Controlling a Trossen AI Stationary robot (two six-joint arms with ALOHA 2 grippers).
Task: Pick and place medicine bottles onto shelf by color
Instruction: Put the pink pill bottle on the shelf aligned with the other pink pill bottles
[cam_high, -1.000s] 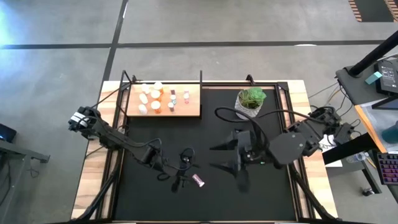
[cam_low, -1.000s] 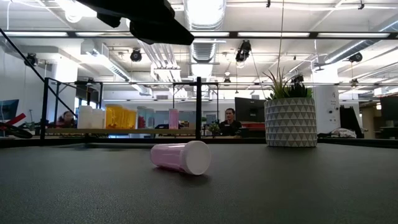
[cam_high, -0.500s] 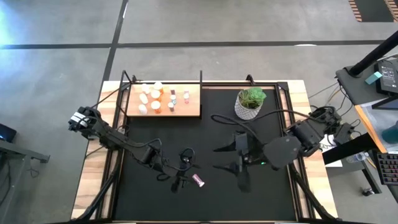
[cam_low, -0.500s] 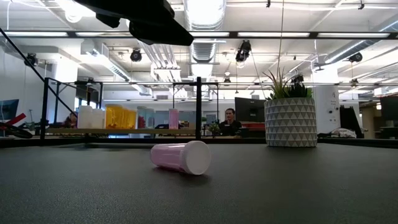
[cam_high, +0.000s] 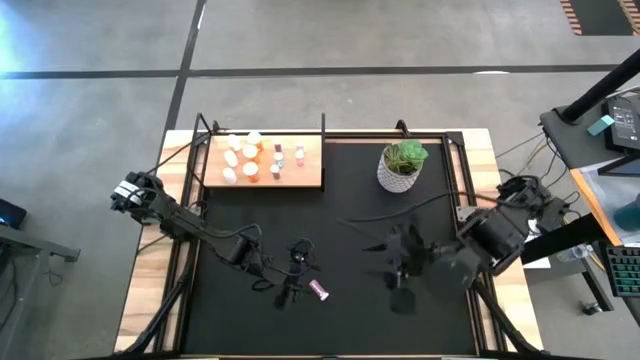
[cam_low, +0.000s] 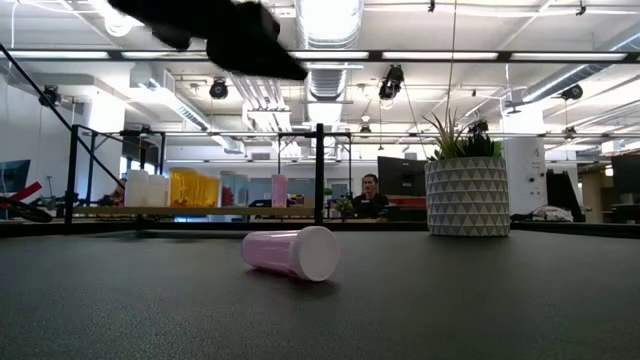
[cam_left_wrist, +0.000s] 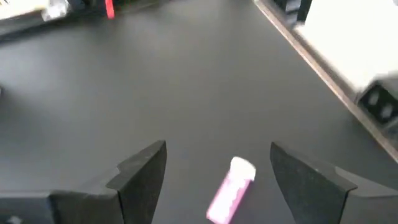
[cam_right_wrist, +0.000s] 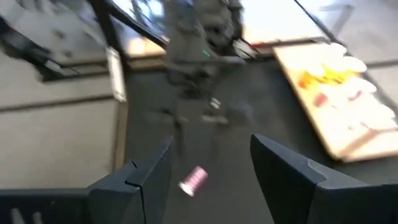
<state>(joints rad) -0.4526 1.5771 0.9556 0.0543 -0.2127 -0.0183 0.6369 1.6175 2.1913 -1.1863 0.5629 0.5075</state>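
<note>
A pink-bodied medicine bottle with a white cap lies on its side on the black mat; the low view shows its cap turned to the right. My left gripper is open just left of it and touches nothing. In the left wrist view the bottle shows ahead, between the two open fingers of my left gripper. My right gripper is open and empty to the bottle's right, and its wrist view shows the bottle ahead of it. The wooden shelf at the far left holds several bottles standing upright.
A white patterned pot with a green plant stands at the far right of the mat. A black metal frame runs along the table's far edge and sides. Bare black mat lies between the shelf, the pot and the grippers.
My right gripper has drawn back toward the table's right edge and a little toward the near edge, away from the middle of the mat. The pink bottle has stayed where it lay.
</note>
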